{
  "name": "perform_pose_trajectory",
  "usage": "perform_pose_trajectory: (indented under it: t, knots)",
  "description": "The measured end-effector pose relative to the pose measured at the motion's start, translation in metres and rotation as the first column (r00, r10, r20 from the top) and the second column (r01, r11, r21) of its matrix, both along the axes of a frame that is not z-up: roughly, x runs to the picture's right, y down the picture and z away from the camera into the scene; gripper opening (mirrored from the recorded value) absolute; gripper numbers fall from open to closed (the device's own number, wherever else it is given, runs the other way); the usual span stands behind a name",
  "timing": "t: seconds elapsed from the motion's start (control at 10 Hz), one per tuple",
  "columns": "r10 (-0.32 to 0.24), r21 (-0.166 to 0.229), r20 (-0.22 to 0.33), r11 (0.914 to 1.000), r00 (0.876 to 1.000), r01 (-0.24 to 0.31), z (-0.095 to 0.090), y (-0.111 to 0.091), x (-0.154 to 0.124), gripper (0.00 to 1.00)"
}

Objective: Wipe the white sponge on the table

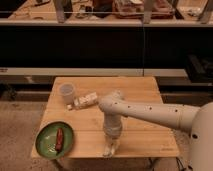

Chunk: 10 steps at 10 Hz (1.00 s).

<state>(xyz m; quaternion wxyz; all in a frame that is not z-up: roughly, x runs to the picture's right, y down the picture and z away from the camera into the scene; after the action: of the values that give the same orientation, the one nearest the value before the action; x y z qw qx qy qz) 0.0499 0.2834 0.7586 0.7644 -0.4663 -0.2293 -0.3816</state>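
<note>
My gripper [110, 148] points down at a slant near the front edge of the light-wood table [145, 95], right of the middle. It is shut on the white sponge [108, 151], a small off-white block that shows at the fingertips and rests against the tabletop. The white arm reaches in from the right and bends down over that spot. Most of the sponge is hidden by the gripper.
A pale cup [66, 93] stands at the back left, with a pale labelled bottle-like pack [86, 100] lying beside it and a tiny white cube [69, 106] in front. A green plate [55, 140] with a red item sits at the front left corner.
</note>
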Motion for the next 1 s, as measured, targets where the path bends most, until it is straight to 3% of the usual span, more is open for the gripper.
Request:
perform_pose_trajectory:
  t: [0.3,0.4,0.7,1.0]
  knots:
    - [0.103,0.023,-0.089,0.9946,0.991,-0.101,0.034,-0.019,0.019,0.00]
    - [0.121,0.032,-0.095,0.9925,0.988,-0.118,0.043,-0.025,0.016,0.00]
    - [0.132,0.062,-0.054,0.9898,0.990,-0.128,0.066,-0.052,-0.031,0.00]
    - [0.066,0.092,0.057,0.9932,0.996,-0.071,0.054,-0.066,-0.092,0.00]
